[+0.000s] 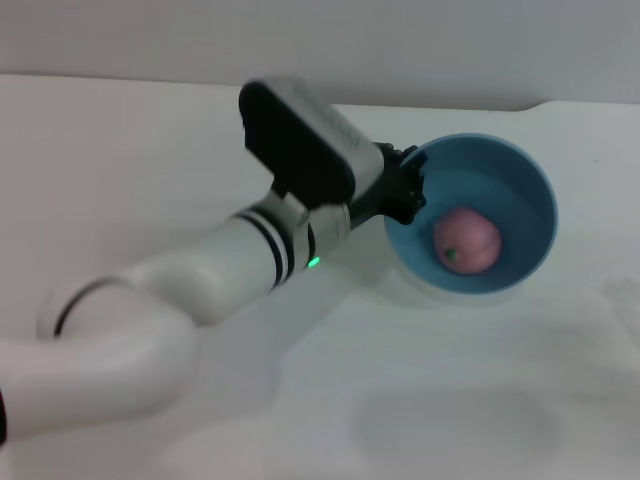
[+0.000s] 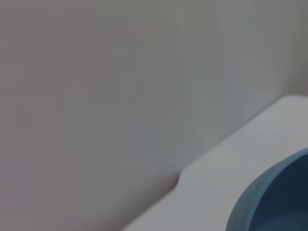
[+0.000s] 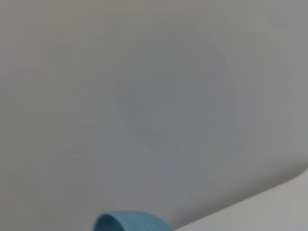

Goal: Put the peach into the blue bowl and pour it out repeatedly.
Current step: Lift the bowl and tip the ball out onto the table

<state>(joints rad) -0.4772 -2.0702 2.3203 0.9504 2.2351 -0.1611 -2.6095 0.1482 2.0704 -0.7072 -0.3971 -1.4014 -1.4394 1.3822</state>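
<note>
1. The table [image 1: 150,140] is a plain white surface; the bowl casts a soft shadow low on it, so I judge the bowl to be lifted or tilted off it. Keep the pour over open table.

2. The left arm [image 1: 180,300] reaches in from about 8 o'clock toward the bowl. A slow wrist roll, not a swing of the whole arm, should serve best.

3. The blue bowl [image 1: 520,190] sits at about 3 o'clock in the head view, its mouth tipped toward the camera. Its rim also shows in the left wrist view [image 2: 250,197] and the right wrist view [image 3: 130,221].

4. The left gripper [image 1: 405,190] is at the bowl's 9 o'clock rim and appears clamped on it. Hold firmly, since the glossy wall may slip.

5. The peach [image 1: 466,240] lies inside the bowl, toward its 6 o'clock side. Tip further that way and it should roll out.

6. The right gripper is not visible.
</note>
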